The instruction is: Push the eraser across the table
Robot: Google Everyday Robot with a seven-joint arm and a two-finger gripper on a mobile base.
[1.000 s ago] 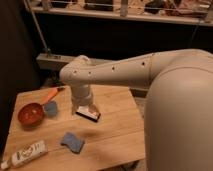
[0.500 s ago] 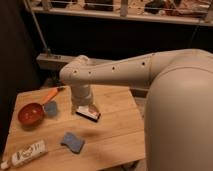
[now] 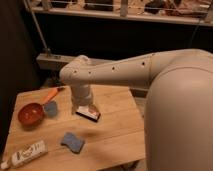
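The eraser (image 3: 88, 113), a small flat block with a black base and a white top with an orange-red mark, lies near the middle of the light wooden table (image 3: 115, 130). My gripper (image 3: 82, 106) hangs down from the white arm right over the eraser's left end, well above it. The arm's wrist hides the fingers.
A red bowl (image 3: 31, 113) with an orange handle (image 3: 50, 94) sits at the left, a small blue-grey cup (image 3: 50, 108) beside it. A blue wavy-edged sponge (image 3: 73, 142) lies in front. A white tube with dark print (image 3: 26, 153) lies at the front left corner. My large white arm (image 3: 175, 100) fills the right side.
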